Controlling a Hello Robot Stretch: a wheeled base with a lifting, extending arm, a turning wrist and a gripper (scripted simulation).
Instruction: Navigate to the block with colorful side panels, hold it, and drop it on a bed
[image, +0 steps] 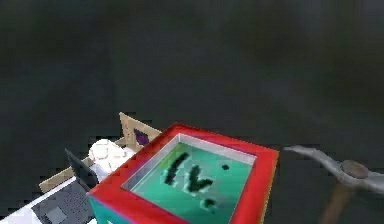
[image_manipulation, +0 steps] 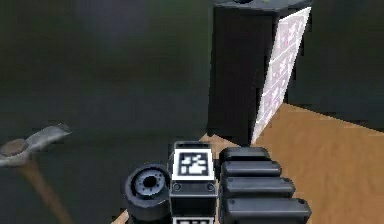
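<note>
Dark mottled surroundings (image: 200, 60), brown wooden surface (image_manipulation: 330, 150)

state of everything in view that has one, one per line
red-framed box with teal top panel: upright, teal face up
tall black box with white patterned side: standing upright on brown wooden surface
grey-headed pickaxe with brown handle: lying or propped, cannot tell
dark jaws: cannot tell whether they hold anything

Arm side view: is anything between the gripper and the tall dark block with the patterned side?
Nothing visible. Only bare wooden surface shows between the gripper and the dark block; the hammer-like tool lies aside at the view's left.
</note>
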